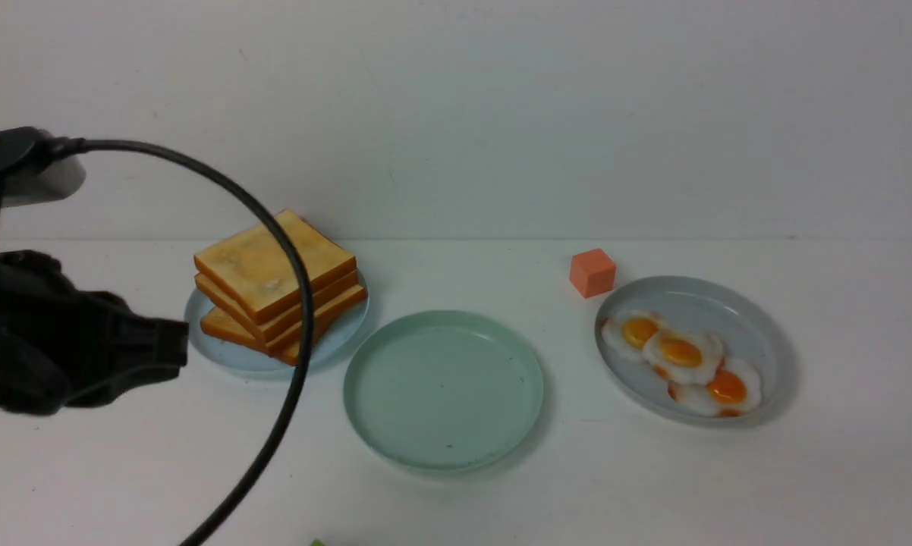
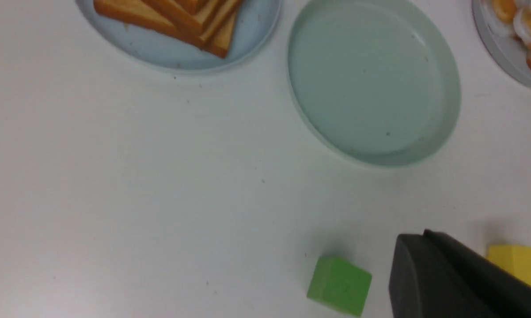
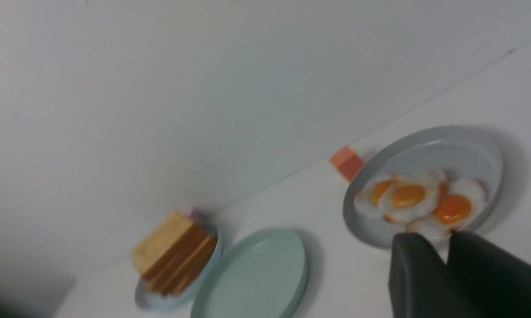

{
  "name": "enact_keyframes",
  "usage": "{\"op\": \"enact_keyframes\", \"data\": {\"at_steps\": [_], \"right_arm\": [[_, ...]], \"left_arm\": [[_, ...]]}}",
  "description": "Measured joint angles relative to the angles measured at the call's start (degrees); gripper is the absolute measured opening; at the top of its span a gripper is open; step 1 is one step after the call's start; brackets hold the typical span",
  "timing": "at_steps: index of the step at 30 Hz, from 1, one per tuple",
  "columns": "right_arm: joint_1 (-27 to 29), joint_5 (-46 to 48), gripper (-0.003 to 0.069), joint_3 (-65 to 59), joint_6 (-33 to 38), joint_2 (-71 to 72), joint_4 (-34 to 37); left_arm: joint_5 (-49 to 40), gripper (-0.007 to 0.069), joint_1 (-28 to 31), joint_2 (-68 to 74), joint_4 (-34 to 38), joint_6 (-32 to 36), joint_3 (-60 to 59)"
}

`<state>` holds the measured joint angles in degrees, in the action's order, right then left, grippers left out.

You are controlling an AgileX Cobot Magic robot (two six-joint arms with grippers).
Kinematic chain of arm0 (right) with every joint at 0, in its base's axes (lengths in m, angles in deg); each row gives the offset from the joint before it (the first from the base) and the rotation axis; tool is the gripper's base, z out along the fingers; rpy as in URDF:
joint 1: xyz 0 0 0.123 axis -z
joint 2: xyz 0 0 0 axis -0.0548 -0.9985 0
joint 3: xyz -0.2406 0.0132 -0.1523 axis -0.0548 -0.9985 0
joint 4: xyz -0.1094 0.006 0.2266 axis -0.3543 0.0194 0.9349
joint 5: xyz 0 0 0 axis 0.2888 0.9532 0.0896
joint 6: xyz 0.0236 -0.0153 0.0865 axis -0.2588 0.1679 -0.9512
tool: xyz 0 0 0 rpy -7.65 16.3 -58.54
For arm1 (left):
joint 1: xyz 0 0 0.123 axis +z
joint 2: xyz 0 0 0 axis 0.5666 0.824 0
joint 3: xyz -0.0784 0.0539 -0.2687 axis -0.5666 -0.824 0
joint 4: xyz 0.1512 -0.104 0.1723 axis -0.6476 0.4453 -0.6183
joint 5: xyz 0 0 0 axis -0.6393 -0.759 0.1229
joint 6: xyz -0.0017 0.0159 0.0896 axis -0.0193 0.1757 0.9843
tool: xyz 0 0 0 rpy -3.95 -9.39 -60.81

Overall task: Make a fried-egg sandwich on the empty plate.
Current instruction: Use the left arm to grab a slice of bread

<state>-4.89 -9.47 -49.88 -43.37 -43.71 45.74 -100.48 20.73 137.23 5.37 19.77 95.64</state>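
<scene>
The empty plate (image 1: 494,444), pale mint green, sits mid-table with nothing on it; it also shows in the left wrist view (image 2: 446,128) and the right wrist view (image 3: 252,274). A stack of toast slices (image 1: 274,284) rests on a pale blue plate (image 1: 236,360) to its left. Three fried eggs (image 1: 682,353) lie on a grey plate (image 1: 767,334) to its right. No fried-egg sandwich shows. My left gripper (image 2: 413,240) is shut and empty, raised over the table's left side. My right gripper (image 3: 444,240) hovers short of the eggs (image 3: 409,196), a narrow gap at its tips, holding nothing.
An orange cube (image 1: 592,273) stands behind the grey plate. A green cube (image 2: 339,286) and a yellow cube (image 2: 519,263) lie near the front edge. The left arm's black cable (image 1: 293,303) crosses in front of the toast.
</scene>
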Motion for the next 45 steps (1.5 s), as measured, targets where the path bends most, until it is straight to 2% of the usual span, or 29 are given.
{"op": "enact_keyframes", "data": {"at_steps": [2, 3, 4, 5, 7, 8, 9, 10, 11, 15, 18, 23, 29, 31, 36, 40, 42, 43, 44, 45], "right_arm": [[0.0, 16.8, 0.0008, 13.9, 8.9, -7.4, -2.0], [-0.1, 22.4, -0.0005, 18.5, 11.7, -10.4, -2.4], [-0.2, 23.4, -0.0007, 19.5, 12.1, -11.0, -2.4], [-1.9, 30.4, -0.0010, 26.7, 15.0, -15.9, -3.4], [-3.5, 32.7, -0.0010, 30.1, 15.9, -18.2, -3.7], [-7.4, 35.1, -0.0006, 35.2, 16.5, -21.6, -3.9], [-7.4, 35.3, -0.0006, 35.2, 16.5, -21.6, -3.9], [-11.0, 36.6, 0.0000, 38.7, 16.9, -24.0, -4.2], [-14.2, 37.2, 0.0003, 41.0, 17.0, -25.6, -4.7], [-20.1, 37.7, 0.0006, 43.8, 17.1, -28.5, -6.6], [-22.1, 37.9, 0.0007, 43.9, 17.1, -29.4, -8.5], [-22.6, 38.0, 0.0008, 44.0, 17.1, -29.5, -13.4], [-22.6, 38.0, 0.0013, 44.0, 17.1, -29.5, -15.3], [-22.6, 37.7, 0.0014, 44.0, 17.1, -29.5, -15.3], [-22.7, 33.7, 0.0017, 44.0, 17.1, -29.5, -15.1], [-22.7, 29.7, 0.0018, 44.0, 17.1, -29.5, -13.1], [-22.7, 27.0, 0.0021, 44.0, 17.1, -29.5, -11.5], [-22.7, 26.9, 0.0021, 44.0, 17.1, -29.6, -11.4], [-22.7, 26.5, 0.0022, 44.0, 17.1, -29.6, -11.1], [-22.7, 26.4, 0.0022, 44.0, 17.1, -29.6, -11.1]], "left_arm": [[1.0, 0.0003, 0.0, 4.6, 0.7, 3.2, 2.0], [0.4, 0.0001, 0.0, 6.3, 0.8, 4.1, 3.0], [0.2, 0.0000, 0.0, 7.1, 0.8, 4.6, 3.2], [-1.9, -0.0010, 0.0, 11.3, 0.9, 6.5, 6.6], [-3.2, -0.0013, 0.0, 13.8, 0.9, 7.5, 8.5], [-4.8, -0.0013, 0.0, 17.5, 0.8, 8.9, 11.6], [-5.1, -0.0013, 0.0, 18.0, 0.8, 9.0, 12.0], [-6.1, -0.0013, -0.1, 21.6, 0.2, 10.1, 15.2], [-6.8, -0.0013, -0.4, 24.4, -0.5, 10.6, 17.5], [-9.0, -0.0013, -2.4, 30.2, -4.9, 11.0, 24.1], [-10.0, -0.0013, -2.8, 33.7, -8.0, 11.2, 27.5], [-11.6, -0.0013, -0.5, 41.1, -14.4, 14.9, 33.9], [-15.4, -0.0013, 4.4, 47.8, -10.6, 19.9, 41.0], [-15.6, -0.0013, 5.1, 49.5, -10.3, 23.0, 42.6], [-14.6, -0.0009, 5.1, 52.4, -10.4, 35.9, 43.4], [-13.7, 0.0046, 5.1, 53.4, -9.8, 41.2, 43.5], [-12.5, 0.0141, 5.1, 53.6, -8.6, 45.3, 43.5], [-12.4, 0.0148, 5.1, 53.6, -8.6, 45.9, 43.5], [-12.3, 0.0211, 5.1, 53.6, -7.7, 47.8, 43.5], [-12.3, 0.0211, 5.1, 53.6, -7.6, 48.0, 43.5]]}}
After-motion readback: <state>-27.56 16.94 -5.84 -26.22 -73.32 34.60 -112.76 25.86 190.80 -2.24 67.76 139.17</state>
